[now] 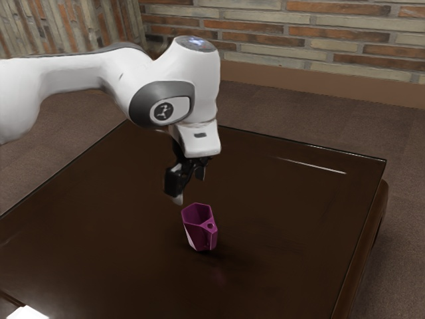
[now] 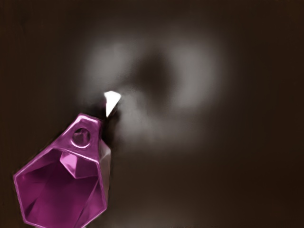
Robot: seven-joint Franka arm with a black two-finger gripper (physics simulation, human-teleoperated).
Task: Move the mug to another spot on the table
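Dark glossy tabletop [image 1: 299, 219] carries your faceted purple mug [image 1: 200, 228], upright and not yet lifted. Your black two-finger gripper [image 1: 187, 185] hangs just above the mug, fingers apart and empty. Grasping, moving and releasing are all left to do.

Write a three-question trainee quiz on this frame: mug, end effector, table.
1. True or false: the end effector is shut on the purple mug.
2. Pick one: the mug is A) upright on the dark table, B) tipped on its side, C) lifted off the table.
3. Fill in: the end effector hovers ___ the mug, slightly toward the exterior view's left.
Key: 1 false; 2 A; 3 above.
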